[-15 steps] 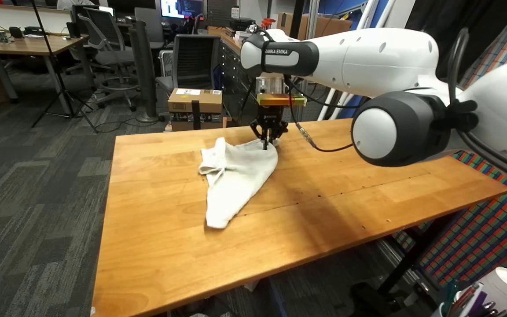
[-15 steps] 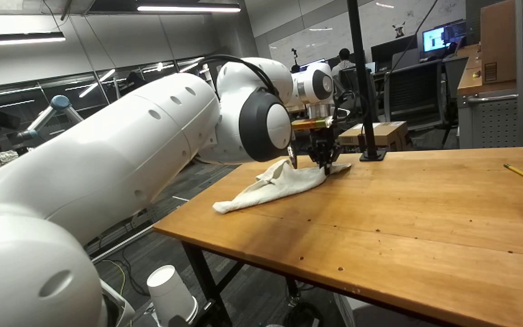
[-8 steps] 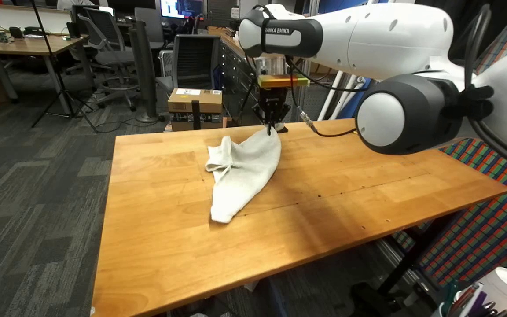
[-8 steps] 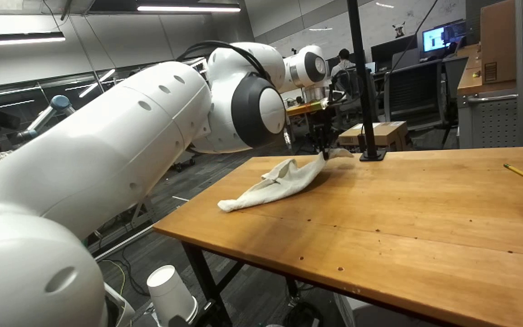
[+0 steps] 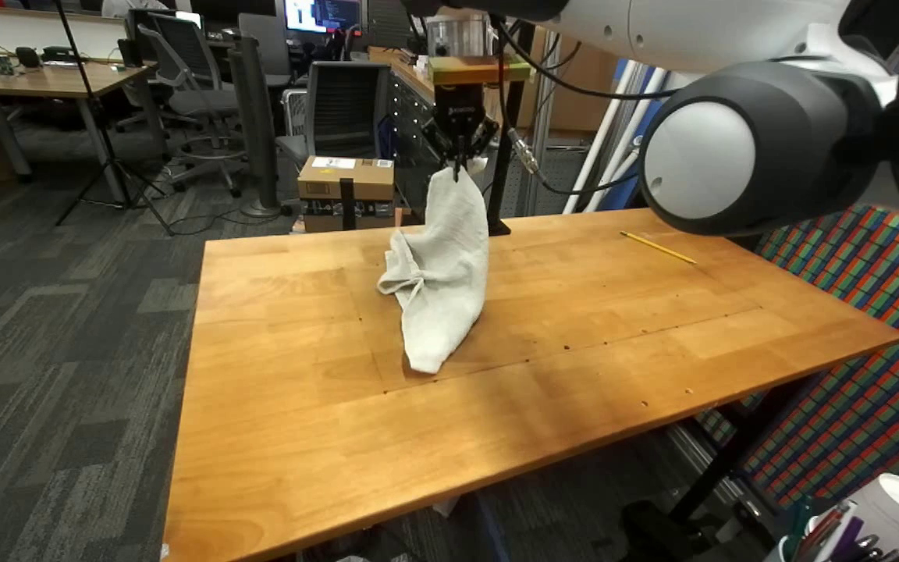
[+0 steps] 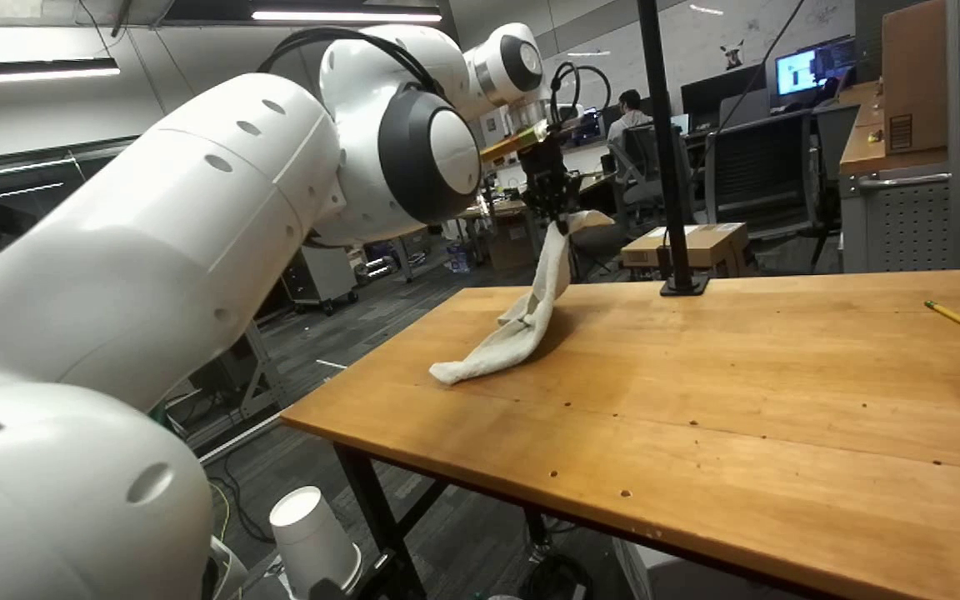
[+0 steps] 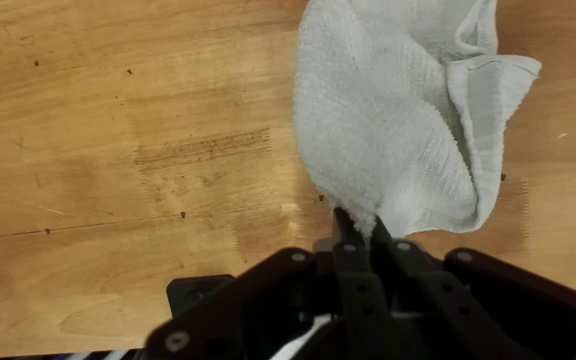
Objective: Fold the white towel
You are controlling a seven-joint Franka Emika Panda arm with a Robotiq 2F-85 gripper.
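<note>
The white towel (image 5: 449,273) is crumpled and partly lifted off the wooden table; it also shows in another exterior view (image 6: 530,317) and in the wrist view (image 7: 368,110). My gripper (image 5: 458,173) is shut on one end of it, well above the table's far edge. In the wrist view the gripper (image 7: 359,220) pinches the cloth between both fingertips. A short flap of towel hangs out behind the gripper (image 6: 562,225). The lower part still rests on the table, with its tip (image 6: 447,372) lying flat. A folded, twisted side (image 5: 403,273) hangs beside the raised part.
The wooden table (image 5: 574,406) has a black post base (image 6: 683,286) clamped at its far edge, close to the gripper; it also shows in the wrist view (image 7: 193,290). A yellow pencil (image 5: 657,247) lies on the table. Cardboard boxes (image 5: 348,187) stand beyond the far edge.
My gripper has risen with the towel's end in it, from table height to well above. The towel's raised part is now steep, and its tip on the table has slid toward the far edge.
</note>
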